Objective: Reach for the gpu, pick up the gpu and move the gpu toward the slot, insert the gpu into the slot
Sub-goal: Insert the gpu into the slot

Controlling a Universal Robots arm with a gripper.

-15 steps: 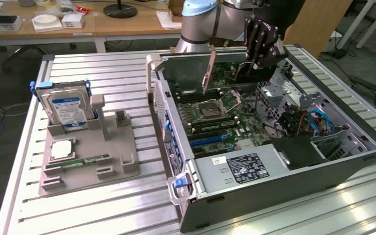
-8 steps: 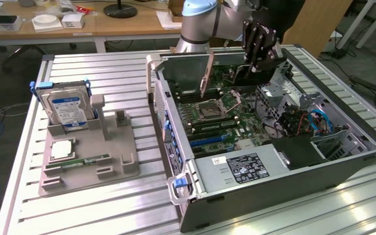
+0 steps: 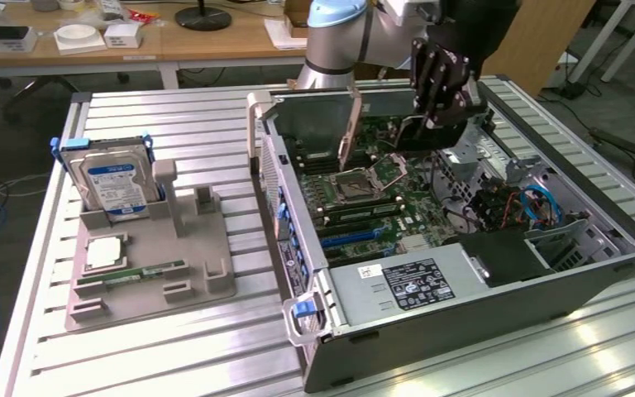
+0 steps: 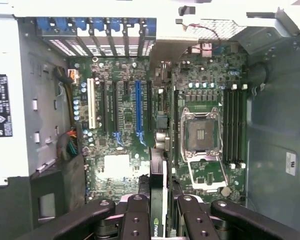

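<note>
A silver hard drive (image 3: pixel 116 182) with a blue label stands upright in a grey holder (image 3: pixel 191 285) on the ribbed metal surface (image 3: pixel 185 116), at the exterior view's left; a small square chip (image 3: pixel 105 251) and a thin green memory stick (image 3: pixel 146 271) lie flat in the same holder; just beside it is an open computer case (image 3: pixel 494 322); inside are a green board (image 4: pixel 125 145), an open chip socket (image 4: pixel 201 134), a grey power box (image 3: pixel 406 285) and blue and orange wires (image 3: pixel 532 207); behind stands a wooden desk (image 3: pixel 207 41) with white boxes (image 3: pixel 80 39).

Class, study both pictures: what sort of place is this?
Likely a robotics lab set up for PC assembly: a robot arm holds a gpu over an open PC case on a slatted metal table, with desks behind.
</note>
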